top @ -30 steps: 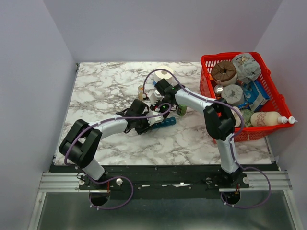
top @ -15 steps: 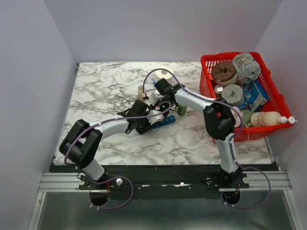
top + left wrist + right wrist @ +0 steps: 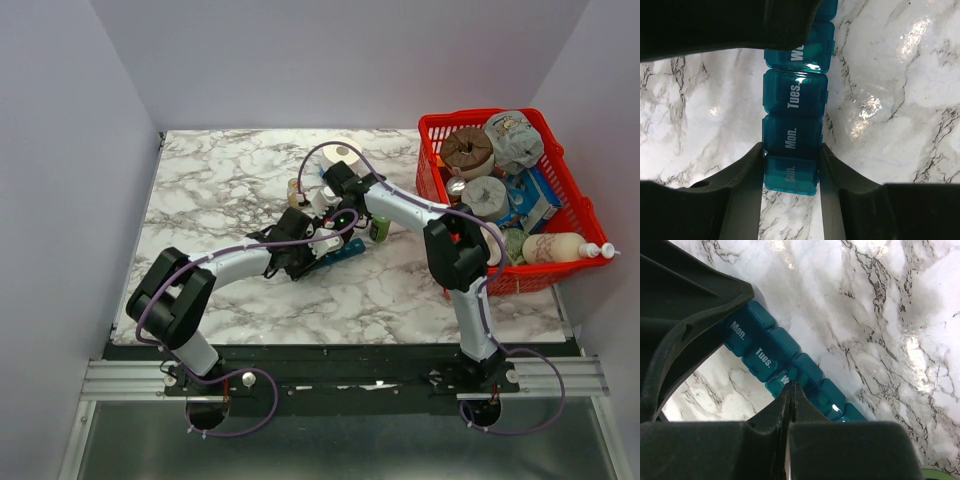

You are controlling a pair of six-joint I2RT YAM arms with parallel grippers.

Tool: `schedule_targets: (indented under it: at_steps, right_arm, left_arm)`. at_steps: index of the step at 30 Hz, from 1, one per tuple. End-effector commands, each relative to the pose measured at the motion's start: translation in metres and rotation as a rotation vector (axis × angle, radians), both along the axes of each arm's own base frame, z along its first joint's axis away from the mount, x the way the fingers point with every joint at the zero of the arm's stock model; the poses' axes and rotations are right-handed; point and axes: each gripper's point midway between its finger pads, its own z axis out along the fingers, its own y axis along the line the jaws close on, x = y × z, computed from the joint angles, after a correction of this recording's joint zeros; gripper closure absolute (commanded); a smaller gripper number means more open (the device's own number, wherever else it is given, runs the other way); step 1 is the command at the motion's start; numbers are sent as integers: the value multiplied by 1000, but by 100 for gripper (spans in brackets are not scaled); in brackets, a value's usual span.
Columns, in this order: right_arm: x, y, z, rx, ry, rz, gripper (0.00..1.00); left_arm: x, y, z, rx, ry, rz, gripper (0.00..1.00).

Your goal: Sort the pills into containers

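Note:
The teal pill organizer (image 3: 347,251) lies on the marble table, its lids marked Sun., Mon., Tues. and all shut in the left wrist view (image 3: 795,97). My left gripper (image 3: 306,256) is shut on its Sun./Mon. end, one finger on each long side (image 3: 790,151). My right gripper (image 3: 338,228) is shut and empty, its tips just above the Wed. lid (image 3: 791,386) of the organizer (image 3: 765,356). No loose pills show in any view.
A green bottle (image 3: 380,230) stands right of the organizer, an amber bottle (image 3: 295,189) and a white roll (image 3: 345,153) behind it. A red mesh basket (image 3: 436,128) full of items sits at the right edge. The two arms cross closely over the organizer.
The left gripper and the organizer's held end have barely moved. The right gripper has barely moved.

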Motion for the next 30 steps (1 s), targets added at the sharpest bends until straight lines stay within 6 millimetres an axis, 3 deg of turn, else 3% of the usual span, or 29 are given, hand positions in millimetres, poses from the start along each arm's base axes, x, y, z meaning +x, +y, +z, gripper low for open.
schedule_targets:
  at_steps: [1,8,14,21,25,30]
  right_arm:
    - [-33,-13,-32,-100,143,46,93]
    - [-41,-16,-44,-125,202,53,93]
    - [-38,-22,-57,-168,198,45,93]
    - [-35,-23,-63,-182,188,35,93]
    - [-32,-20,-56,-143,194,28,93]
    - [-27,-7,-24,3,211,32,92]
  left_arm:
    - [-23,38,-37,151,136,146,85]
    - [-17,36,-32,145,95,163,77]
    - [-15,32,-25,120,56,171,55]
    - [-11,30,-13,86,12,176,41]
    - [-13,28,-7,64,-3,171,35]
    - [-11,23,3,28,-30,150,31]
